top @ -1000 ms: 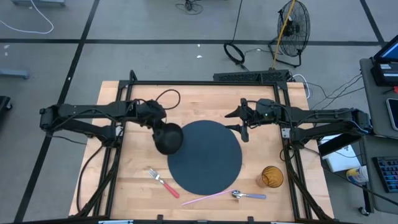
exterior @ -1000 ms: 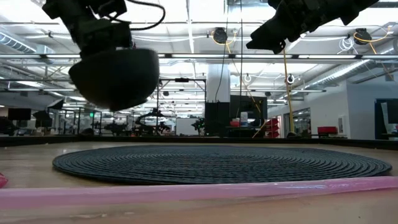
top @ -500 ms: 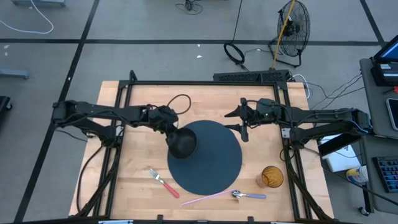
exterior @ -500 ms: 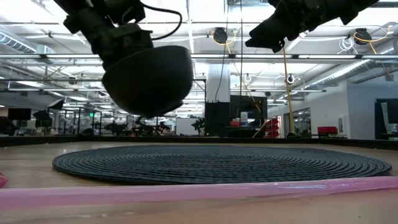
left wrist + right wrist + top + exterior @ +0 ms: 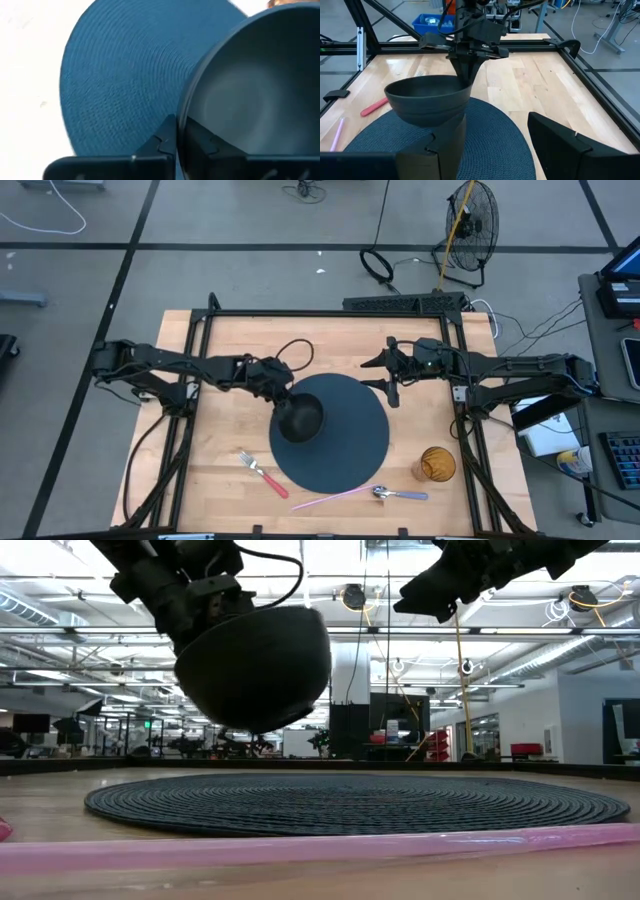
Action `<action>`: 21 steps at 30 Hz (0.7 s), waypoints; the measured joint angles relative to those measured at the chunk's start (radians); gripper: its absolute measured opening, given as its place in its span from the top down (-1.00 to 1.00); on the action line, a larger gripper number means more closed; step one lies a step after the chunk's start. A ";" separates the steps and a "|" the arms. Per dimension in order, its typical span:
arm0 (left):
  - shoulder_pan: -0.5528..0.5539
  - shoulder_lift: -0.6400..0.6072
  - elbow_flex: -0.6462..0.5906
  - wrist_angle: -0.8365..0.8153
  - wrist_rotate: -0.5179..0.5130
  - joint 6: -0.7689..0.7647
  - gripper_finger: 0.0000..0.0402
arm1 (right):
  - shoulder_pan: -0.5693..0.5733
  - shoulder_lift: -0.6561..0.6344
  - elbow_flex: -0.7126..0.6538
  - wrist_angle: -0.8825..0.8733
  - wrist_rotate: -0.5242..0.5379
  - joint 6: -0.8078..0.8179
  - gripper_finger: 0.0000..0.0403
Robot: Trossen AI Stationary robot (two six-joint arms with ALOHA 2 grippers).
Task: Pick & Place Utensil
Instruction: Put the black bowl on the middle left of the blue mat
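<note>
My left gripper is shut on a dark bowl, held in the air over the left part of a round dark blue placemat. The low view shows the bowl clear above the placemat. My right gripper hangs open above the mat's far right edge with nothing between its fingers. A pink-handled fork lies on the wood near the mat's left. A spoon lies near the front edge. My left gripper holds the bowl by its rim on the side facing the table's left, one finger inside the bowl and one outside. The fingers slant down from the table's left. The bowl hangs open side up, lifted clear of the mat.
A pink straw lies by the spoon at the front edge. An amber cup stands at the front right. A black frame borders the wooden table.
My left gripper has carried the bowl toward the table's right edge and a little down, from beside the mat's left edge to over its left part. It has stayed shut on the rim.
</note>
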 joint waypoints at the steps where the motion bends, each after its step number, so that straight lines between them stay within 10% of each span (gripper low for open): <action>1: -0.003 0.000 0.000 0.010 -0.001 -0.001 0.94 | 0.000 0.000 0.000 0.000 0.000 -0.002 -0.04; 21: -0.046 0.021 0.061 -0.045 -0.075 -0.012 0.96 | 0.000 0.000 0.000 -0.001 0.000 -0.018 -0.04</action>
